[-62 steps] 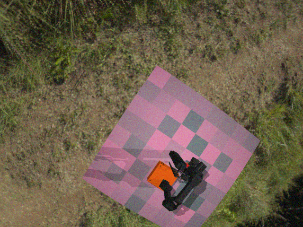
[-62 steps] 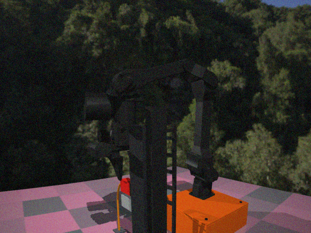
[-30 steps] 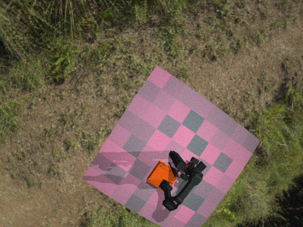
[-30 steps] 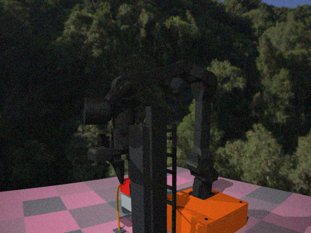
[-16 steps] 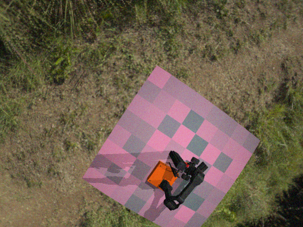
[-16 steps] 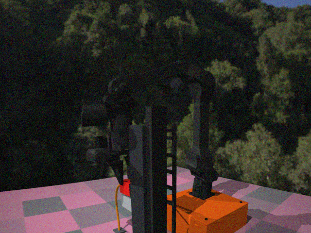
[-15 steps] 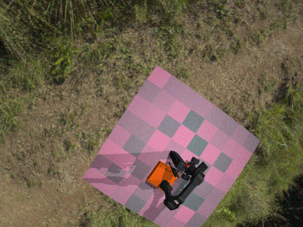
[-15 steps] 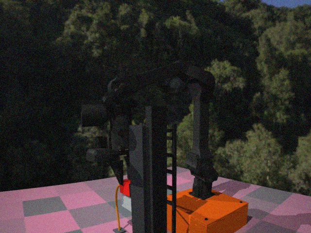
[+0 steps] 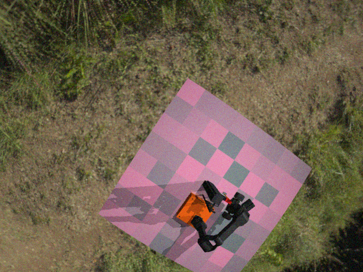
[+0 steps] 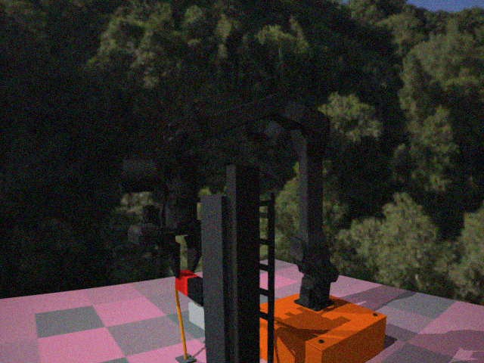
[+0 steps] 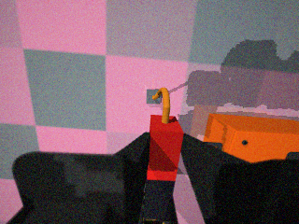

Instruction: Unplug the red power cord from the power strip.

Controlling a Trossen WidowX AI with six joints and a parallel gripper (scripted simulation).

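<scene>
The top view looks straight down from high up and far off, taking in grass, bare dirt and most of the checkered surface [image 9: 205, 152], which sits turned like a diamond with the arm small near its lower edge. The exterior view stands low and close at surface level, facing across the orange base block [image 10: 339, 332] toward dark trees, a dark post [image 10: 234, 265] filling its middle. The wrist view rides on the arm just behind the claw [image 11: 161, 154], looking steeply down at the checkered squares. All three share the orange block and the red plug [image 11: 164, 147].
</scene>
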